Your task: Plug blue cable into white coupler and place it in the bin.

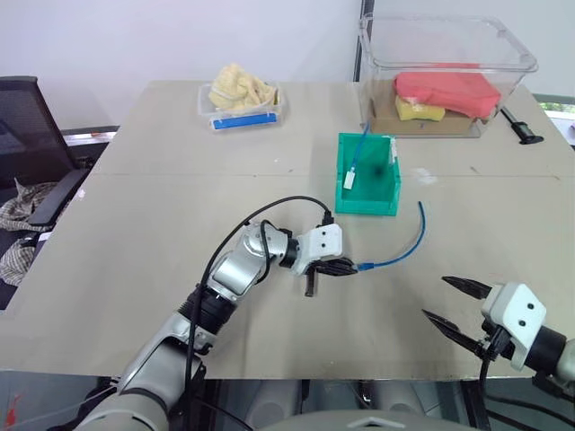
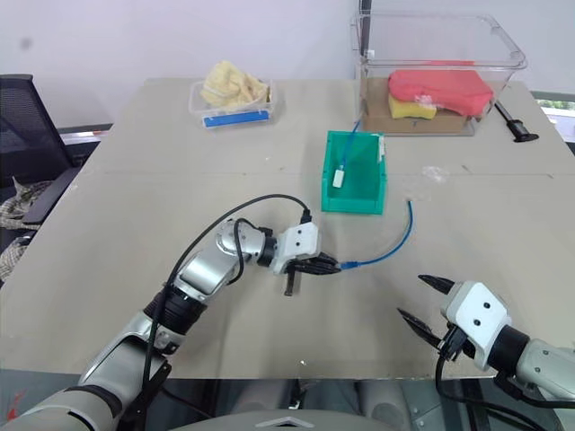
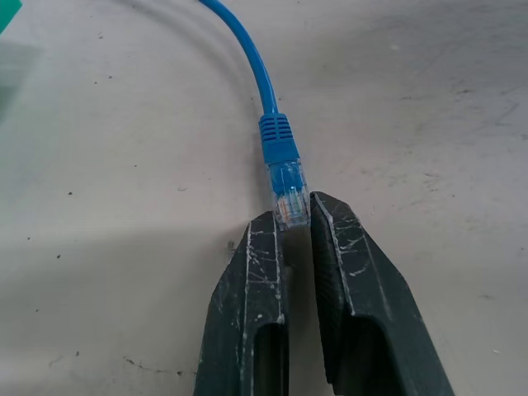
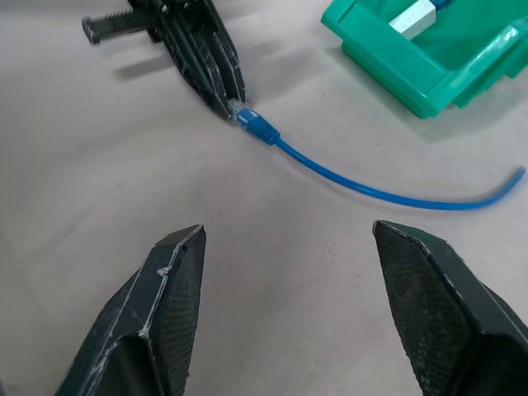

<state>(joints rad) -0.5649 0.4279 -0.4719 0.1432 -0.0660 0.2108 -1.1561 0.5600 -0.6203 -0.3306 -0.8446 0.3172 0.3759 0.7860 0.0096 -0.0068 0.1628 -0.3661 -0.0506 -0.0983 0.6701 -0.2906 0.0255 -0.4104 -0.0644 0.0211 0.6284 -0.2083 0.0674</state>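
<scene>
The left claw (image 1: 340, 267) pinches only the clear plug tip of the blue cable (image 1: 402, 252), which lies on the surface (image 1: 135, 224); lifting may slip it. The right claw (image 1: 455, 305) stands wide.

Left gripper (image 1: 346, 267): arm extended rightward, fingers pinched together. Right gripper (image 1: 456, 306): near right, raised, fingers spread wide.

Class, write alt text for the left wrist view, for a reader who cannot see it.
Two black fingers of the left gripper are closed on the clear plug at the end of a blue cable. The cable lies on a pale table and curves away from the gripper.
</scene>
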